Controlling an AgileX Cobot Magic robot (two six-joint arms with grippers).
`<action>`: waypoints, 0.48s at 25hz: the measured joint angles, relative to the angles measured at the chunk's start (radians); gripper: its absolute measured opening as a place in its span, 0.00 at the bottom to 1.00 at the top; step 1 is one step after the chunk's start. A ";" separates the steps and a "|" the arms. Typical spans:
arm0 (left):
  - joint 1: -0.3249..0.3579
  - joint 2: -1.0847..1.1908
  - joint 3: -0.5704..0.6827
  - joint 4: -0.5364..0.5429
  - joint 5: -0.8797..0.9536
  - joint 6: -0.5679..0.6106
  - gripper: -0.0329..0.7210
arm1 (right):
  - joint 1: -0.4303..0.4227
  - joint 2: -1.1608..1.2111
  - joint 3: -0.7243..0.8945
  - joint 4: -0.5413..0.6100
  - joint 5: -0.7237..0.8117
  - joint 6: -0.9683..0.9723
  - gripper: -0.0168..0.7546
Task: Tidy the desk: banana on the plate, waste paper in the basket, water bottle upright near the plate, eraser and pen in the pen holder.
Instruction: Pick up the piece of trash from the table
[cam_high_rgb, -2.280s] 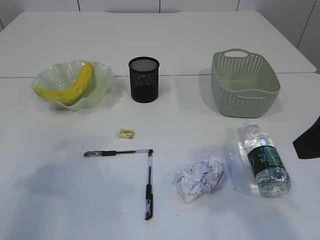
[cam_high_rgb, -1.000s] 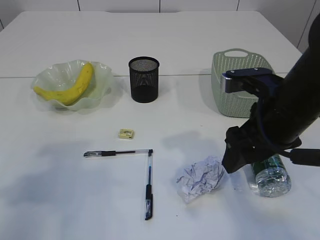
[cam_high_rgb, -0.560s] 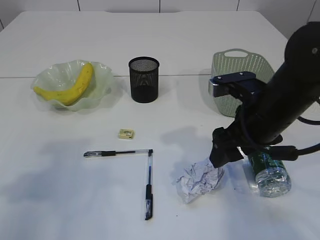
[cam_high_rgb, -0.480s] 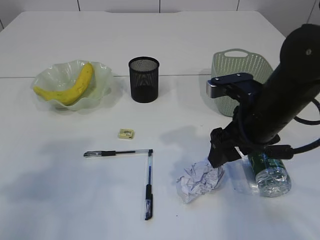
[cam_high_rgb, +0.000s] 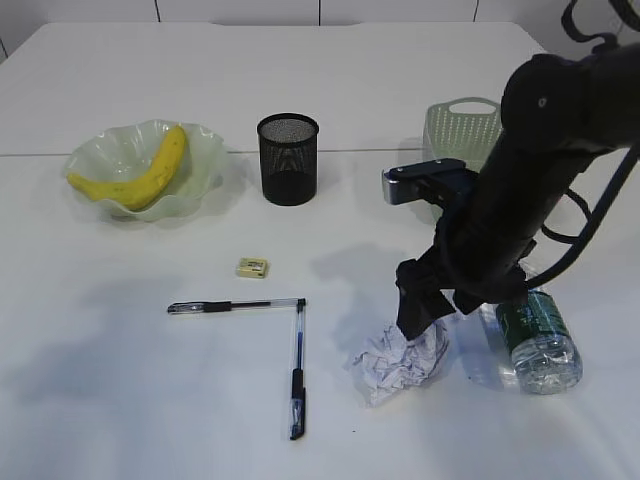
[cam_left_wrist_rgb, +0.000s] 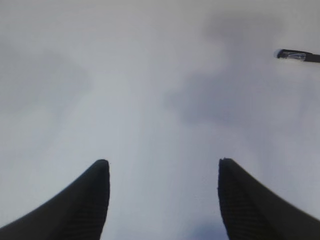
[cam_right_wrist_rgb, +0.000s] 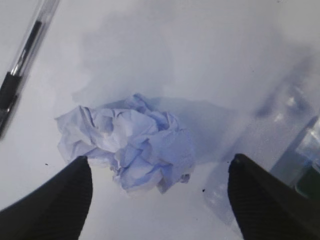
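Observation:
The crumpled waste paper (cam_high_rgb: 398, 362) lies on the table; in the right wrist view the paper (cam_right_wrist_rgb: 127, 145) sits just ahead of my open right gripper (cam_right_wrist_rgb: 159, 170), which hovers right above it (cam_high_rgb: 420, 312). The banana (cam_high_rgb: 140, 172) lies in the pale green plate (cam_high_rgb: 207, 150). The black mesh pen holder (cam_high_rgb: 288, 158) stands behind the yellow eraser (cam_high_rgb: 253, 267). Two pens lie in an L, one pen (cam_high_rgb: 235, 306) flat left-right, the other pen (cam_high_rgb: 298, 372) pointing toward me. The water bottle (cam_high_rgb: 535, 340) lies on its side beside the right arm. My left gripper (cam_left_wrist_rgb: 162, 167) is open over bare table.
The green basket (cam_high_rgb: 462, 125) stands at the back right, partly hidden by the right arm. A pen tip (cam_left_wrist_rgb: 297, 56) shows at the upper right of the left wrist view. The left arm is outside the exterior view.
The right arm came in from the right edge, swung left and down past the bottle, and its gripper now hangs directly over the paper ball. Objects have not moved.

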 joint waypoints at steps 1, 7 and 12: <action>0.000 0.000 0.000 0.000 -0.001 0.000 0.69 | 0.000 0.006 0.000 0.000 0.010 -0.012 0.84; 0.000 0.000 0.000 0.000 -0.002 0.000 0.69 | 0.000 0.007 -0.001 0.000 0.022 -0.035 0.84; 0.000 0.000 0.000 0.000 -0.002 0.000 0.69 | 0.000 0.013 -0.002 0.004 0.022 -0.038 0.84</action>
